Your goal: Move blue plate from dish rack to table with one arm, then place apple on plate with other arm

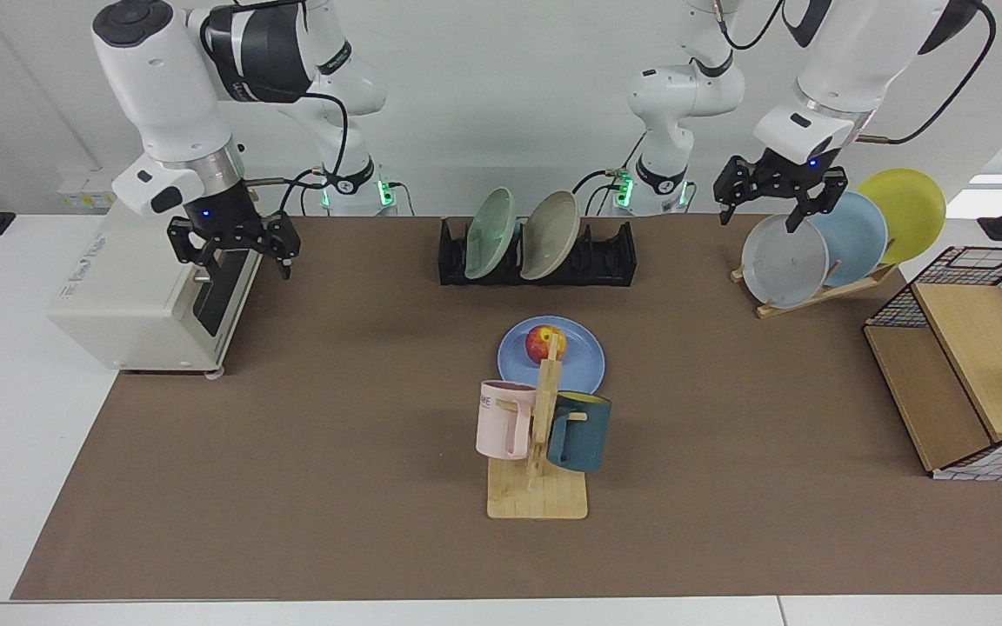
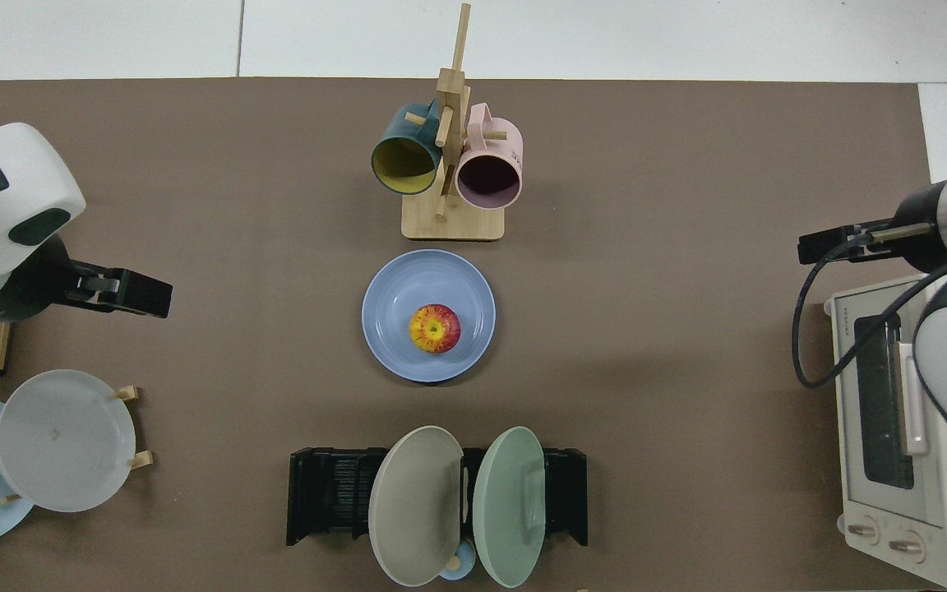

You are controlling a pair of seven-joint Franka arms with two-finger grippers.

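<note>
Periwinkle-blue: the blue plate lies flat on the table, mid-table, just beyond the wooden mug tree that carries a pink mug and a dark teal mug. The apple sits on the plate, roughly centred in the top view.

The dish rack is at the far side behind the plate, holding a green plate and a beige plate on edge; its other slots on the view's right show bare dividers.

Right gripper: up in the air at the view's left, in front of the toaster oven, fingers spread, holding nothing, well apart from the plate.

Left gripper: at the far right of the view, high in the air and nearer the camera than the grey plate on the slanted wooden rack, fingers spread, nothing between them. That rack also holds a sky-blue plate and a yellow plate.

A wire-and-wood shelf box stands at the right edge of the table.
</note>
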